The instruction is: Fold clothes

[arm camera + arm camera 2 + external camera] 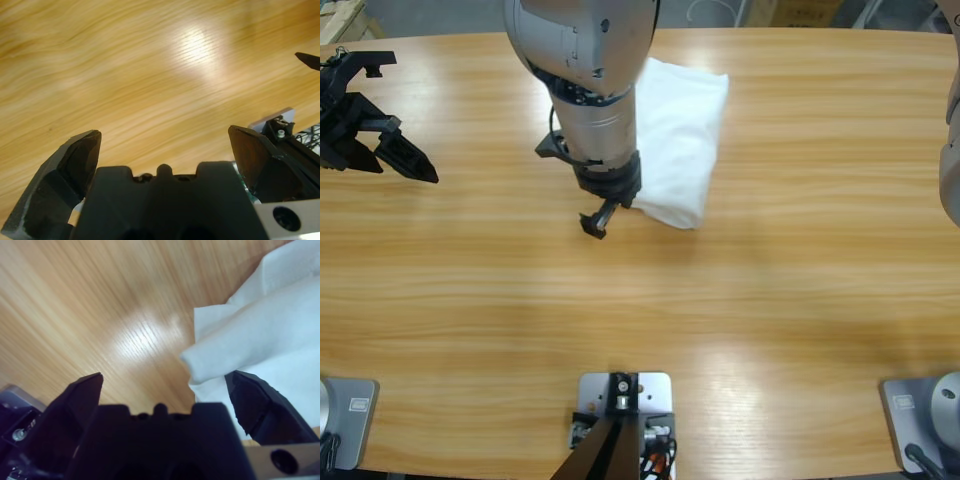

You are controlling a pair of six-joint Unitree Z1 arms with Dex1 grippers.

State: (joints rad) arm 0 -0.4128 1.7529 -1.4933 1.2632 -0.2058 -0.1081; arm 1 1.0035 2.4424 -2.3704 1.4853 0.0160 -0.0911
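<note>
Closest to the lens, at upper centre, my right arm's silver elbow hangs over the long wooden worktop (770, 300). At far left my left gripper (380, 150) sits spread, holding nothing. My right gripper (602, 215), spread too, sits beside the folded white cotton T-shirt (680, 140) at upper centre. Soft, light and limp, it should pinch best at its layered edge.

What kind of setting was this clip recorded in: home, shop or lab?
Most likely a robotics lab or test bench: a long wooden table bare except for one folded white T-shirt, worked by two arms, the right end effector at the shirt's edge.
</note>
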